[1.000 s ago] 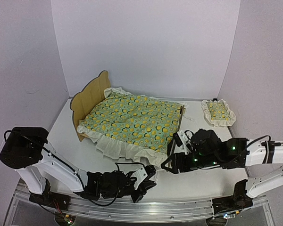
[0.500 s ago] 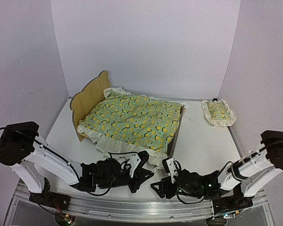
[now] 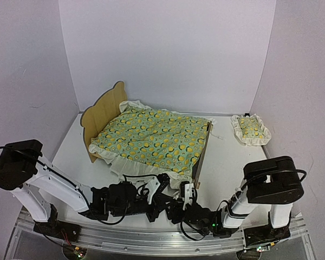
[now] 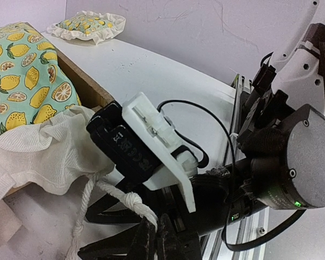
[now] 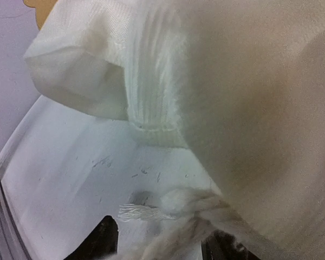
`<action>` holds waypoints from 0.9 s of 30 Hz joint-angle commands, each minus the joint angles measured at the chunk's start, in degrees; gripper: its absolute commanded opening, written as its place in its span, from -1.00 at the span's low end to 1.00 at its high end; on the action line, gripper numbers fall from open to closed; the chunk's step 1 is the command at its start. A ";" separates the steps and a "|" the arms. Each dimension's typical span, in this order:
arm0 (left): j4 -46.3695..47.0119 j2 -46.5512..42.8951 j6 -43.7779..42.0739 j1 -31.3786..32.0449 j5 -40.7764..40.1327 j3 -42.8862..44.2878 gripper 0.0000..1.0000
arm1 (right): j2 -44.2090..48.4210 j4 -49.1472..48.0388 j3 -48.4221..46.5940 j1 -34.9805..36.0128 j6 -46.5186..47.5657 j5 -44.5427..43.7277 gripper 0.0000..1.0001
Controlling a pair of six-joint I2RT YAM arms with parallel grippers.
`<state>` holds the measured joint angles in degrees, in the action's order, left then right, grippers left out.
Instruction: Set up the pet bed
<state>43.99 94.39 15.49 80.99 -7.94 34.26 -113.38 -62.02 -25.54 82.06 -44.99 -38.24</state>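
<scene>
- The left pincer (image 4: 154, 237) has its jaws together. A white cord (image 4: 131, 199) with a knot runs tight into its tips, so it looks clamped on this cord.
- The right pincer (image 5: 162, 242) has its jaws apart. The frayed end of the cord and a knot lie between its two fingers, and the fingers do not press them.
- Seen from above, both pincers are low over the white table (image 3: 233, 162), facing each other and just beside each other.
- The pet bed (image 3: 203, 154) stands beyond both pincers. Its foot corner is near them, and its curved headboard (image 3: 102, 111) is far beyond them, to the left.
- A lemon-print blanket (image 3: 151, 138) covers the bed. Its white ruffle (image 4: 38, 157) hangs over the foot end, just above and to the left of the left pincer.
- In the right wrist view the ruffle is very close and fills the space above the right pincer.
- A small ruffled pillow (image 3: 251, 129) lies on the table well apart from both pincers, beyond them and to the right, beside the bed.
</scene>
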 commanded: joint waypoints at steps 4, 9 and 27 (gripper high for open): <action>3.18 -3.27 0.54 -0.29 0.03 -1.11 -1.00 | -0.92 -7.76 -1.32 0.32 -0.10 -8.46 -0.49; 3.54 -3.08 0.86 -0.35 0.66 -1.13 -1.00 | -3.49 -13.76 -1.68 0.23 2.65 -7.71 -0.30; 2.29 -3.15 -1.96 -0.36 2.52 -1.34 -1.00 | 26.22 31.98 7.25 -2.61 -10.07 22.74 -1.00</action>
<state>43.94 92.84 15.79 80.93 -7.51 32.40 -97.56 -53.91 -16.78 80.77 -50.19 -33.82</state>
